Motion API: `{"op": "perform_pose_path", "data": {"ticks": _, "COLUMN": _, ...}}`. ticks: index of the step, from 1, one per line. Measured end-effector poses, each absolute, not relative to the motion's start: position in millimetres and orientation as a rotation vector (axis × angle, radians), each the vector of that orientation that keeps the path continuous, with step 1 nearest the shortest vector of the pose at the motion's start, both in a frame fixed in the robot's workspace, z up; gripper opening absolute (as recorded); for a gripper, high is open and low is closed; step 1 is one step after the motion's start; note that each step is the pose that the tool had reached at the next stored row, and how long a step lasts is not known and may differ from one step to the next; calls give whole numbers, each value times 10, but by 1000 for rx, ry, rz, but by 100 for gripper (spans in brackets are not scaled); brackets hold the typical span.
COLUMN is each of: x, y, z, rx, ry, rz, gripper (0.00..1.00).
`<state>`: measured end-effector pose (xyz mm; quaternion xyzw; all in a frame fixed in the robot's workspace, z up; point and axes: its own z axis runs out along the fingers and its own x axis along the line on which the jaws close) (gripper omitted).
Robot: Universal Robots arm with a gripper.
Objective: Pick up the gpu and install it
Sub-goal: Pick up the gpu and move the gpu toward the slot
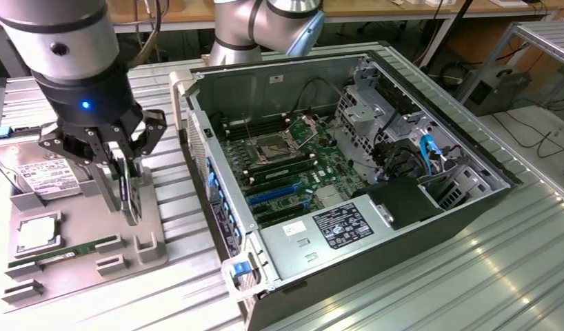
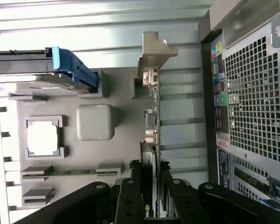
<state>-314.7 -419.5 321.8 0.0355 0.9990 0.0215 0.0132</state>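
Claw (image 1: 116, 162) is clenched on the gpu (image 1: 127, 193). In the wrist view the black fingers (image 2: 130, 196) press against both faces of the card (image 2: 151, 135).
- gpu is held upright, above the grey parts tray (image 1: 89, 272) at the exterior view's left, outside the case. Its silver end bracket (image 2: 154, 51) is at the end away from the claw.
- There's a small green mark on the card between the fingers; can't read it.
- A blue light (image 1: 84, 105) is lit on the wrist above the claw.
- Same tray, further to the exterior view's left of the gpu:
  - a hard drive (image 1: 43, 176) with a white label, print too small to read, and a blue caddy end (image 2: 72, 67)
  - a CPU (image 1: 38, 234) in its pocket
  - a green memory stick (image 1: 66, 252) standing on its long edge at the near edge
- To the exterior view's right of the tray, the PC case (image 1: 447, 227) lies on its side, open.
  - The motherboard (image 1: 300, 169) has blue slots (image 1: 277, 192).
  - The power supply label (image 1: 342, 224) is black and white, text unreadable.
  - A blue cable (image 1: 429, 153) runs at the far right.
- Everything else sits on a slatted metal table (image 1: 485, 283).
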Motion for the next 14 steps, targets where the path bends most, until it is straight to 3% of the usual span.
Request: {"op": "perform_pose_path", "data": {"ticks": 14, "x": -3103, "y": -4282, "z": 4021, "rx": 92, "ry": 3113, "rz": 80, "gripper": 26}}
